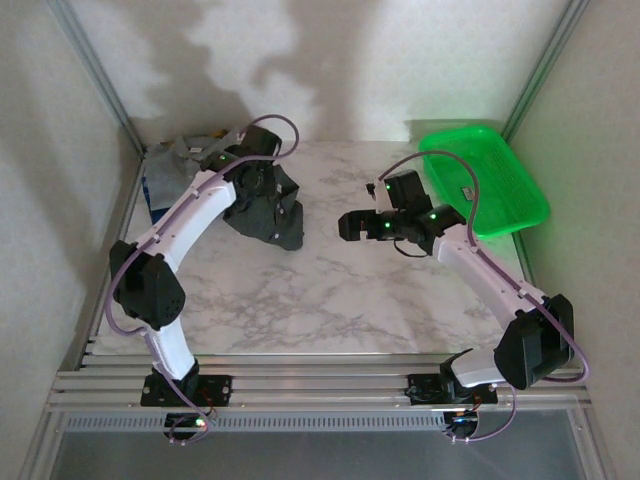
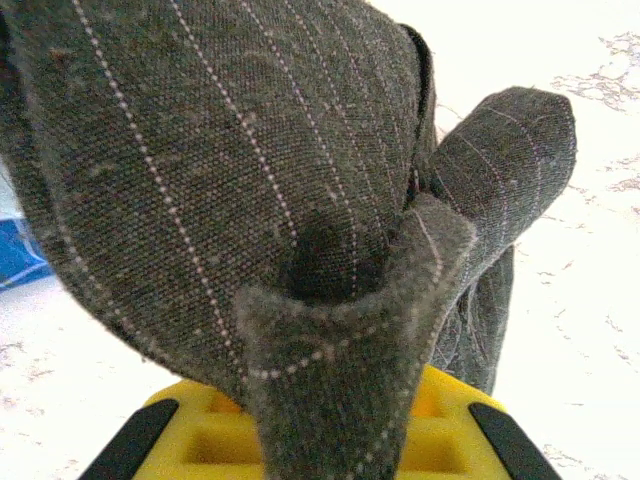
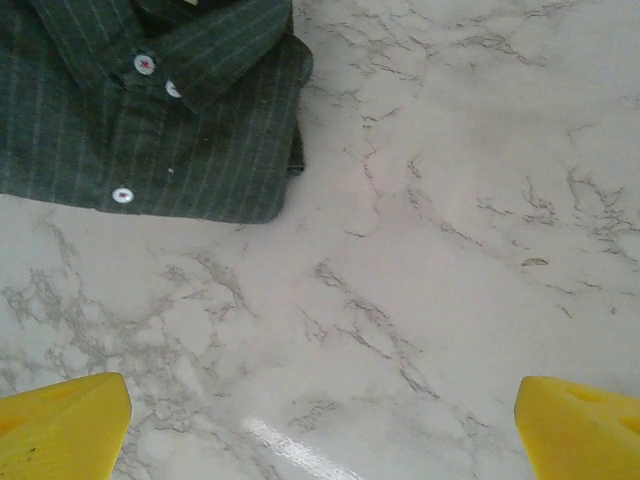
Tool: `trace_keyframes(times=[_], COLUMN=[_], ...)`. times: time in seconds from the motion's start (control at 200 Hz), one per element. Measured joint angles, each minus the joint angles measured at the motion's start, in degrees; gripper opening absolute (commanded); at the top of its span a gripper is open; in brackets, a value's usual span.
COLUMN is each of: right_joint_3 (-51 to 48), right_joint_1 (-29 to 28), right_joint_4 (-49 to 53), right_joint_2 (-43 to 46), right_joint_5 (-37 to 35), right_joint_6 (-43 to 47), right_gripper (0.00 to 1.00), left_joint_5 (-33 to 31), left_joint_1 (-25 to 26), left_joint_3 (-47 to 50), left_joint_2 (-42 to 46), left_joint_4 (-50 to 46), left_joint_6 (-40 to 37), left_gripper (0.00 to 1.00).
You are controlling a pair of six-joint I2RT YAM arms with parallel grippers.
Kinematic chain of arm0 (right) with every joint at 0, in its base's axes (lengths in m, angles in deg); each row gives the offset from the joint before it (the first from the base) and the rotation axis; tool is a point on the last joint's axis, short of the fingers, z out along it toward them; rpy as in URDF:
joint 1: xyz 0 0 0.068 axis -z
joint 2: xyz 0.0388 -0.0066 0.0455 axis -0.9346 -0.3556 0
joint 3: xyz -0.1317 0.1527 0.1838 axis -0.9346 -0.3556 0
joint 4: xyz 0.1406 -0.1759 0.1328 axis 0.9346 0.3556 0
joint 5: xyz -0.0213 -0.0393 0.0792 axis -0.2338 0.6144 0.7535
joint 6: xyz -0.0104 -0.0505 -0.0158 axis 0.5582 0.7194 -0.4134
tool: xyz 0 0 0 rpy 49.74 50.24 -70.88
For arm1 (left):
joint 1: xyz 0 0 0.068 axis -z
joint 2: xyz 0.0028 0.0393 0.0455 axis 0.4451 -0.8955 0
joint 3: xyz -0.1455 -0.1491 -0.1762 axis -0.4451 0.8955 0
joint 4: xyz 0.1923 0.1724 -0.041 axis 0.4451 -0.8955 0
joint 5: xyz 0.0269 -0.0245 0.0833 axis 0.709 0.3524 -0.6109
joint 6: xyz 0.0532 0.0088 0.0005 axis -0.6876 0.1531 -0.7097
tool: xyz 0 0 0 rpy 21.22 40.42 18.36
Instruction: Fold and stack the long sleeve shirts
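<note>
Toward the back left of the marble table [image 1: 330, 290], the left gripper [image 1: 258, 188] is clamped on a bunch of the dark striped shirt [image 1: 270, 218], apparently raising it for stacking. The right gripper [image 1: 348, 226] hovers nearby with its fingers spread, seemingly ready to help.

Taken from the middle of the worktop [image 1: 330, 290] in the top view, the nearer shirt [image 1: 272, 218] lies at 11 o'clock, caught in the left claw [image 1: 260, 195]. The corner shirt [image 1: 180, 155] lies behind it at 10, and the basket [image 1: 500, 170] at 2. The right claw [image 1: 348, 225] hangs at about 2, with the nearer shirt at its 9 o'clock.
</note>
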Motion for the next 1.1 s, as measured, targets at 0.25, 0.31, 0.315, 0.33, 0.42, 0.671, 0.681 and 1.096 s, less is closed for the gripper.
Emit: trace_keyframes(times=[0.25, 0.31, 0.315, 0.33, 0.42, 0.671, 0.681, 1.096], right_joint_3=[0.50, 0.72, 0.76, 0.83, 1.29, 1.44, 1.44, 1.44], right_joint_1=[0.00, 0.00, 0.00, 0.00, 0.00, 0.00, 0.00, 0.00], right_joint_4=[1.73, 2.08, 2.10, 2.19, 2.56, 2.89, 2.91, 2.97], right_joint_2=[0.00, -0.02, -0.02, -0.07, -0.35, -1.75, -1.81, -2.25], right_joint_5=[-0.92, -0.92, -0.92, -0.92, -0.92, -0.87, -0.87, -0.74], right_joint_6=[0.02, 0.02, 0.02, 0.02, 0.02, 0.00, 0.00, 0.00], right_gripper=[0.99, 0.99, 0.99, 0.99, 0.99, 0.99, 0.99, 0.99], left_joint_5=[0.04, 0.13, 0.13, 0.11, 0.28, 2.21, 2.29, 7.28], left_joint_1=[-0.68, -1.01, -1.05, -1.07, -1.70, -4.81, -5.01, -15.30], left_joint_3=[-13.77, -17.66, -18.14, -18.49, -23.19, -33.53, -33.86, -37.94], left_joint_2=[-2.03, -2.97, -3.13, -3.19, -4.68, -8.70, -8.76, -9.33], left_joint_4=[-5.27, -6.19, -6.27, -6.54, -7.80, -10.88, -10.88, -8.15], left_joint_6=[-3.41, -3.98, -4.07, -4.15, -4.74, -5.77, -5.77, -6.67], left_gripper=[0.00, 0.00, 0.00, 0.00, 0.00, 0.00, 0.00, 0.00])
